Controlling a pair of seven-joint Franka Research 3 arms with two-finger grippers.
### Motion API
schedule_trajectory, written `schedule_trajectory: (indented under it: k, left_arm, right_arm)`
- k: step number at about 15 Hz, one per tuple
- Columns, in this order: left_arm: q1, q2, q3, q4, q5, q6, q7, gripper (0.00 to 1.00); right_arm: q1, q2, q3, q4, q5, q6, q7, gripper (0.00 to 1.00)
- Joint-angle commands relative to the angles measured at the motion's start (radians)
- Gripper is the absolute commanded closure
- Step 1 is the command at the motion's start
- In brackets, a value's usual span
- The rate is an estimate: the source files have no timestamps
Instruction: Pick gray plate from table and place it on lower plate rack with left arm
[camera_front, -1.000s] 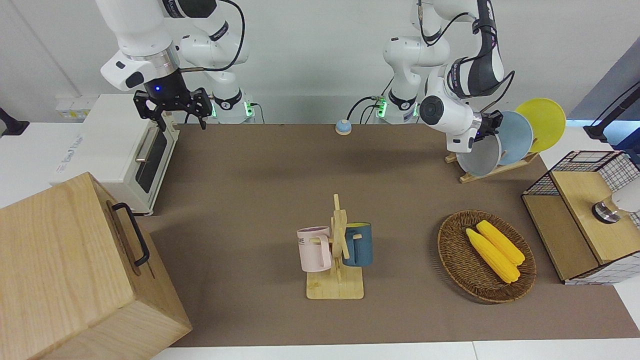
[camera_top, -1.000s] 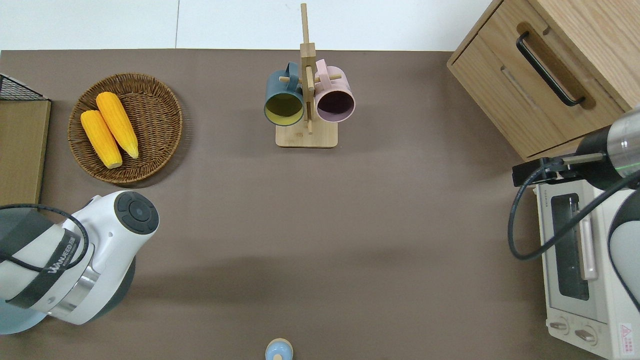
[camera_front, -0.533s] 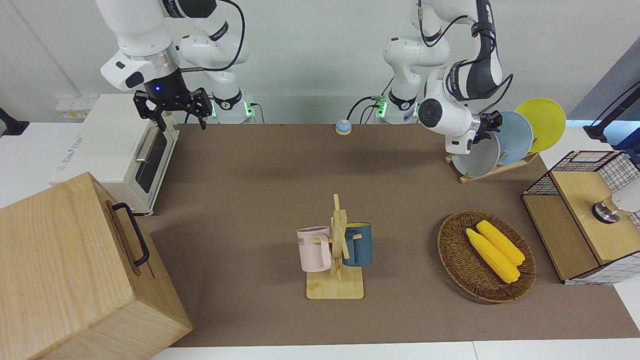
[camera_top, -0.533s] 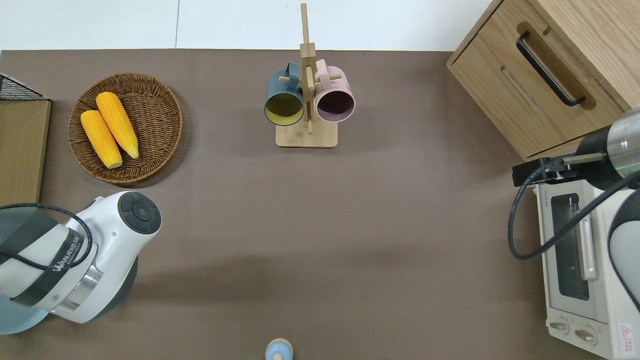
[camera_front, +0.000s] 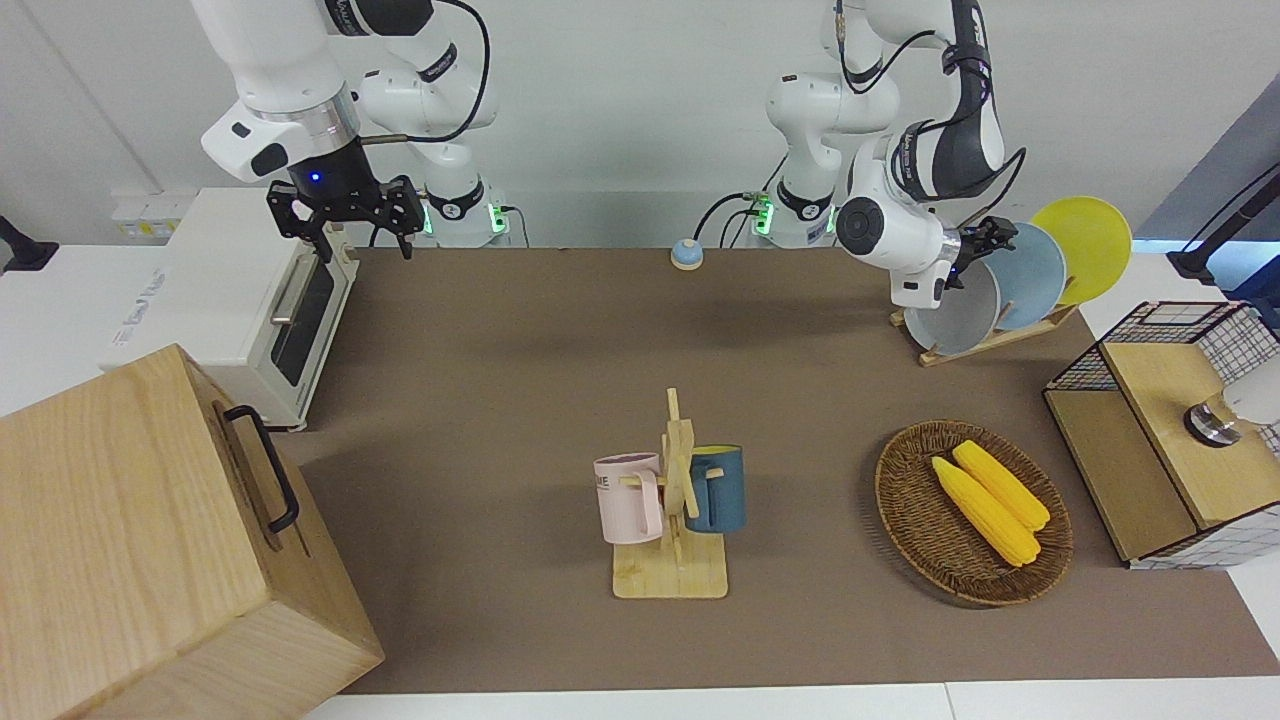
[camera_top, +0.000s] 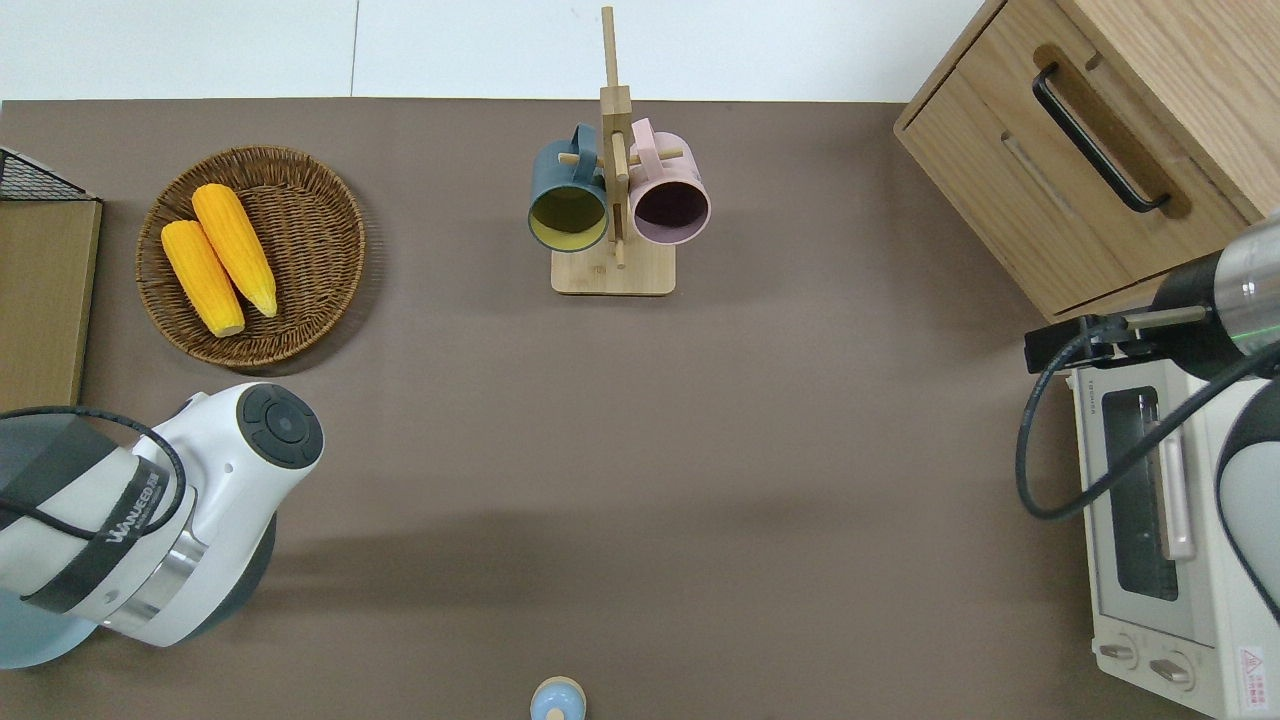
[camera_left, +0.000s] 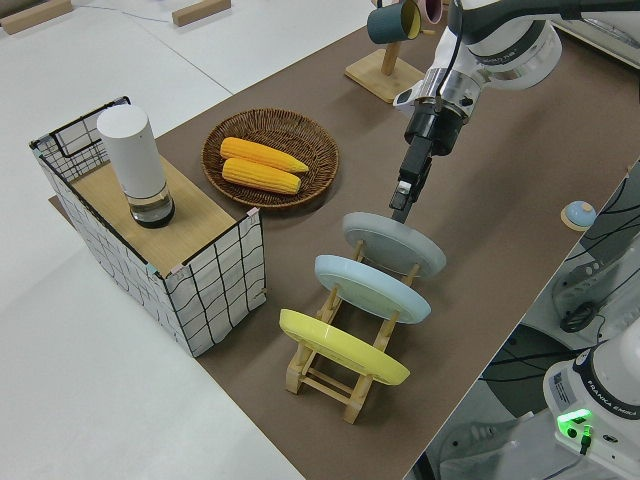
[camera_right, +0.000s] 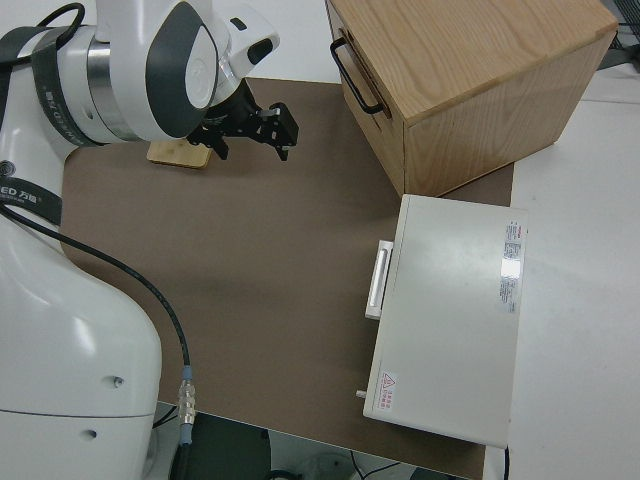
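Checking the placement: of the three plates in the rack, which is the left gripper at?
The gray plate, in the end slot of the plate rack. The left gripper is at its rim; the light blue plate and yellow plate sit farther along.

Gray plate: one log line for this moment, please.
gray plate: slotted in rack, beside blue plate | left gripper: at its top rim, contact unclear | right arm: parked

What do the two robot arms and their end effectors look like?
Both arms are white, rounded jointed segments with dark gray bands and loose black cables. The left arm has lettering on its band; its dark end effector is slim. The right arm's black end effector sits under a silver wrist ring and shows a blue light.
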Motion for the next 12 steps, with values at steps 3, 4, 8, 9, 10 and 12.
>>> schedule_trajectory:
  k: [3,4,8,9,10,12]
  left_arm:
    - [-0.01,-0.006,-0.01,0.045,0.0,-0.003,-0.003,0.0]
    - [-0.01,-0.006,-0.01,0.073,-0.031,-0.003,0.003,0.0]
    - [-0.01,-0.003,-0.021,0.206,-0.17,0.0,0.045,0.0]
    - [-0.01,0.003,-0.021,0.246,-0.21,0.0,0.07,0.0]
    - [-0.01,0.012,-0.024,0.295,-0.257,0.0,0.095,0.0]
    - [-0.008,0.023,-0.024,0.366,-0.34,0.0,0.128,0.0]
  right_arm:
    - [-0.022,0.01,0.021,0.022,-0.003,-0.016,0.013,0.017]
    - [-0.022,0.01,0.021,0.022,-0.003,-0.016,0.013,0.017]
    - [-0.022,0.01,0.021,0.022,-0.003,-0.016,0.013,0.017]
    - [-0.022,0.01,0.021,0.02,-0.003,-0.016,0.013,0.017]
    - [-0.022,0.01,0.021,0.02,-0.003,-0.016,0.013,0.017]
    - [-0.022,0.01,0.021,0.02,-0.003,-0.016,0.013,0.017]
